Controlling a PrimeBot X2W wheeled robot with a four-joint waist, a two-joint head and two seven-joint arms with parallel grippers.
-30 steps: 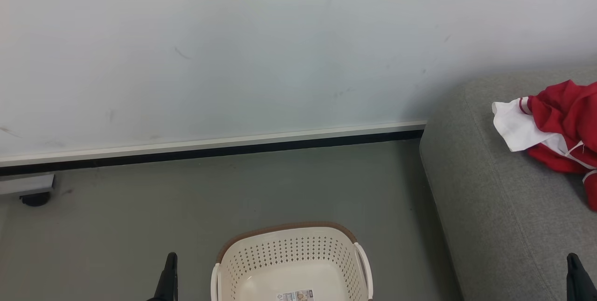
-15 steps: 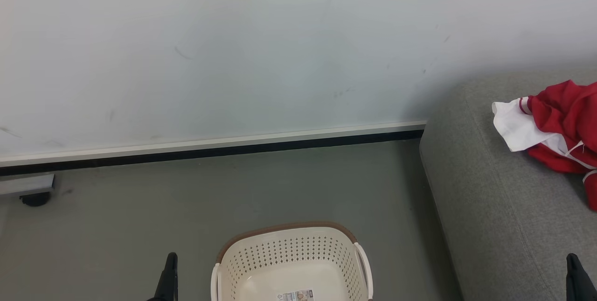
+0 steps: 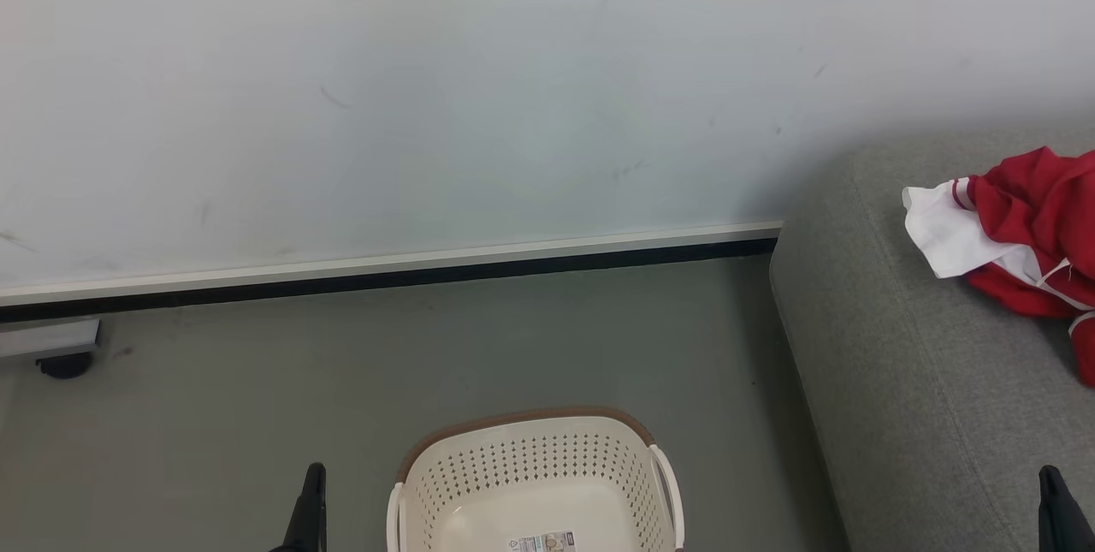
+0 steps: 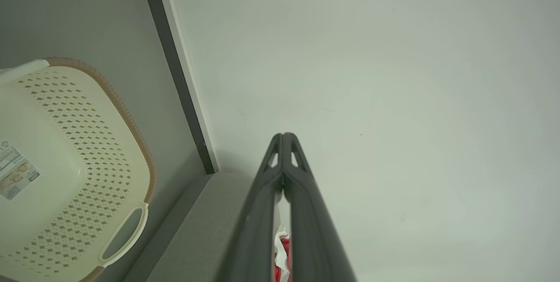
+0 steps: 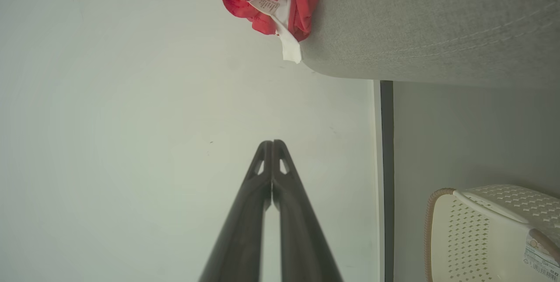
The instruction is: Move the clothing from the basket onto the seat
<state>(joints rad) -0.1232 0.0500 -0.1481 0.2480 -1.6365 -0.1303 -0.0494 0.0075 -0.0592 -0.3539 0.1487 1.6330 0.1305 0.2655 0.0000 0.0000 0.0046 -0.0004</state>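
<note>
Fingers of the left tool [image 3: 315, 473] are pressing together at their tips and holding nothing; in the left wrist view they are meeting in one dark point. The right tool [image 3: 1050, 475] is standing in the same fully closed condition, its fingers touching tip to tip and gripping nothing. Both tools are pointing up the head view from its bottom edge, well apart from each other.

Between the two tools, just to the right of the left tool, the basket [image 3: 522, 417] is sitting upright on the floor [image 3: 257, 381]. Its bare bottom is showing the label sticker [image 3: 541, 543], and one white side handle is facing toward each tool. Neither tool is touching the basket.

Around the right tool, the seat [image 3: 898, 381] is spreading as grey woven fabric, its rounded edge running between that tool and the basket. In the head view the right tool is showing against this fabric; whether it is touching the seat cannot be told.

Ahead of the right tool, well beyond its fingertips, the clothing [image 3: 1026, 227] is lying crumpled on the seat, a white panel projecting toward the left tool's side. In the right wrist view a white care tag [image 5: 264, 4] is showing on the red fabric.

Farthest ahead of both tools, the wall [image 3: 428, 107] is rising above a pale baseboard [image 3: 385, 265] with a dark strip under it. Far to the left of the left tool, a dark caster [image 3: 62, 364] is resting at the foot of the wall.
</note>
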